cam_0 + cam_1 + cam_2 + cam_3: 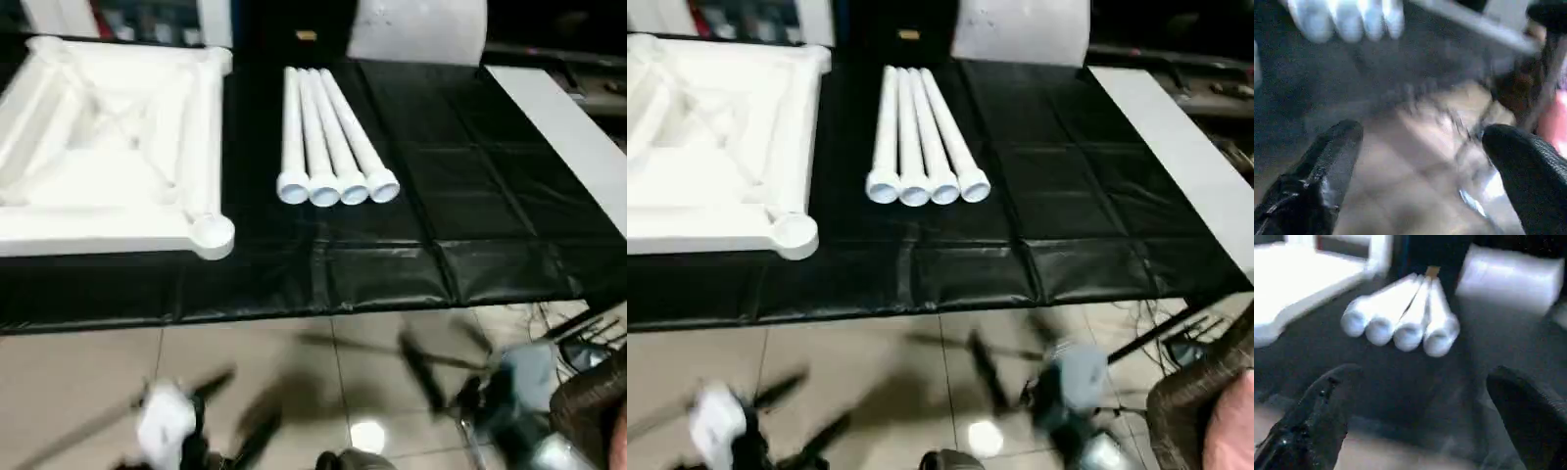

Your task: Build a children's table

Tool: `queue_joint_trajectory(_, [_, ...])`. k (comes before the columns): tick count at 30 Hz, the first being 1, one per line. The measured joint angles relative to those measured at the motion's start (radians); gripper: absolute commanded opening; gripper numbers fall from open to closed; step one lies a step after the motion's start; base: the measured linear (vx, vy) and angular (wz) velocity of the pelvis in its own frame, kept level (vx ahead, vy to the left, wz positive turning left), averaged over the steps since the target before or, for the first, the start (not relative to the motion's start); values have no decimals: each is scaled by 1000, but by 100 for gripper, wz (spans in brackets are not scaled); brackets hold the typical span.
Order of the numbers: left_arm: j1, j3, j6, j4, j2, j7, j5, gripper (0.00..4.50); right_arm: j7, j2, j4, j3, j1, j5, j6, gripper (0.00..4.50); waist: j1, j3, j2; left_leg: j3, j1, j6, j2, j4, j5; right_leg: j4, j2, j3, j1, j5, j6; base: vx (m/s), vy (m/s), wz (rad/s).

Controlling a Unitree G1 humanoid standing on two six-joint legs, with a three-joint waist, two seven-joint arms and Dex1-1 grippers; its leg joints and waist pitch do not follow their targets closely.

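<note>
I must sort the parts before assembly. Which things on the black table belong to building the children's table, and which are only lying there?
For the job:
- tabletop, lying underside up at the left
- four legs, side by side on the table

Lying about:
- long flat white board strip at the right edge
- white sheet-like bag at the far side

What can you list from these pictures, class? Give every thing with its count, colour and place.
tabletop: one, white, ribbed underside up, left on the black cover
legs: four, white, side by side, middle of the cover
black cover: one, spread over the work surface
board strip: one, white, right edge
white bag: one, far edge behind the legs
floor: beige tiles, below the near edge
left claw: black, open
right claw: black, open, facing the legs
</note>
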Motion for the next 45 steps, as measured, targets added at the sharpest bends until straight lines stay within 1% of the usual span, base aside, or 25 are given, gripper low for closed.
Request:
queue_joint_trajectory(4, [-165,53,96,-40,-37,121,-15,446,-39,6,-27,-3,-99,12,114,450,-1,-14,1,-3,2,-2,1,3,1,3,2,-1,7,1,0,-13,0,0])
queue_joint_trajectory(6, [-293,76,141,13,-60,190,20,446,-111,69,4,-17,-170,29,195,450,-2,-21,2,-5,3,-3,1,8,3,6,2,0,8,4,1,0,0,0])
queue_joint_trajectory(9, [-461,138,183,67,-70,292,53,446,-165,133,45,-12,-244,62,274,450,-2,-27,10,-7,1,-4,1,13,6,13,2,0,4,6,1,0,0,0])
queue_joint_trajectory(13, [-587,137,259,169,-75,367,95,446,-220,204,100,-25,-324,68,352,450,-2,-34,23,-7,1,-4,1,20,6,17,2,0,5,8,0,0,0,0])
queue_joint_trajectory(15, [-617,120,282,190,-97,381,105,446,-224,167,118,4,-369,18,360,450,1,-36,25,-6,-1,0,-2,20,8,18,0,3,7,9,1,0,0,0])
queue_joint_trajectory(17, [-635,109,295,198,-106,393,116,446,-221,114,133,33,-385,-49,345,450,15,-37,27,-7,-4,13,-3,29,7,16,-3,7,9,11,3,-10,28,-1])
queue_joint_trajectory(18, [-636,100,303,198,-108,396,121,446,-225,63,146,57,-384,-109,326,450,31,-39,35,-24,-13,31,-9,51,-3,15,-3,11,10,12,7,-19,57,-1])
queue_joint_trajectory(20, [-621,101,314,197,-107,401,122,446,-240,66,158,44,-375,-133,327,450,48,-47,51,-59,-31,51,-20,85,-19,14,-4,15,12,15,15,-7,133,-9])
queue_joint_trajectory(21, [-614,107,322,197,-106,405,122,446,-247,84,162,34,-374,-133,344,450,48,-50,55,-61,-36,51,-29,90,-26,9,-10,17,14,18,18,-3,160,-10])
queue_joint_trajectory(23, [-592,122,341,185,-100,415,122,446,-251,124,160,32,-377,-99,389,450,32,-52,50,-46,-28,69,-45,78,-21,-2,-21,18,12,27,-14,-4,187,5])
queue_joint_trajectory(24, [-579,128,353,183,-95,419,123,446,-252,140,160,35,-379,-84,406,450,17,-51,52,-45,-28,88,-58,78,-19,4,-27,14,5,21,-46,-13,194,9])
queue_joint_trajectory(26, [-557,135,365,169,-88,423,134,446,-254,159,160,29,-383,-60,432,450,-6,-50,51,-38,-26,102,-75,77,-17,18,-44,13,5,12,-65,-53,180,12])
queue_joint_trajectory(28, [-550,120,376,152,-82,421,147,446,-243,159,165,26,-387,-44,447,450,-18,-50,42,-32,-27,103,-82,75,-16,4,-58,15,11,6,-52,-69,133,7])
queue_joint_trajectory(30, [-548,94,382,149,-78,419,163,446,-229,159,166,26,-399,-26,445,450,-26,-51,41,-32,-31,100,-83,74,-13,-12,-65,20,15,2,-10,-89,71,-8])
queue_joint_trajectory(32, [-544,70,380,147,-86,420,167,446,-191,172,168,32,-396,-13,430,450,-35,-50,42,-66,-52,98,-97,73,-12,-27,-76,-17,27,-5,19,-129,27,18])
queue_joint_trajectory(33, [-541,61,380,145,-91,423,172,446,-168,186,175,37,-396,8,424,450,-39,-49,44,-92,-62,95,-104,71,-10,-37,-80,-38,34,-9,23,-123,13,32])
queue_joint_trajectory(34, [-540,58,381,145,-89,426,181,446,-163,192,177,42,-396,14,418,450,-39,-49,43,-108,-71,90,-109,70,-7,-39,-83,-51,35,-9,24,-65,-25,45])
queue_joint_trajectory(36, [-543,53,394,146,-81,443,211,446,-164,197,189,58,-399,14,399,450,-29,-46,48,-145,-75,77,-119,70,1,-36,-84,-75,47,-9,23,-26,-69,57])
queue_joint_trajectory(38, [-543,55,399,146,-79,455,225,446,-161,196,200,60,-405,14,397,450,-20,-39,57,-183,-72,62,-124,67,10,-25,-58,-76,67,-17,10,-26,-112,69])
queue_joint_trajectory(39, [-544,61,399,146,-85,467,231,446,-151,180,203,77,-410,11,401,450,-12,-39,58,-205,-70,51,-128,55,16,10,-34,-67,67,-41,-31,-42,-125,73])
queue_joint_trajectory(41, [-546,68,400,145,-95,481,234,446,-143,163,204,94,-414,5,406,450,6,-40,57,-222,-66,36,-118,33,25,81,10,-48,63,-55,-54,-23,-237,72])
queue_joint_trajectory(42, [-546,73,408,145,-103,486,231,446,-164,177,205,92,-424,-12,406,450,29,-42,52,-199,-67,32,-98,19,28,101,37,-32,62,-55,-53,-19,-279,64])
queue_joint_trajectory(43, [-545,74,415,144,-103,487,230,446,-185,190,206,88,-434,-29,409,450,39,-48,41,-180,-73,32,-93,11,28,92,36,-18,63,-60,-57,-49,-332,44])
queue_joint_trajectory(44, [-545,74,422,141,-100,487,231,446,-196,191,206,81,-448,-31,427,450,46,-55,18,-159,-78,32,-86,14,29,80,35,4,59,-77,-6,12,-291,26])
queue_joint_trajectory(45, [-531,70,431,135,-107,487,232,446,-195,188,210,71,-446,-26,453,450,66,-54,22,-138,-85,56,-79,74,-3,83,38,2,48,-75,-22,12,-291,26])
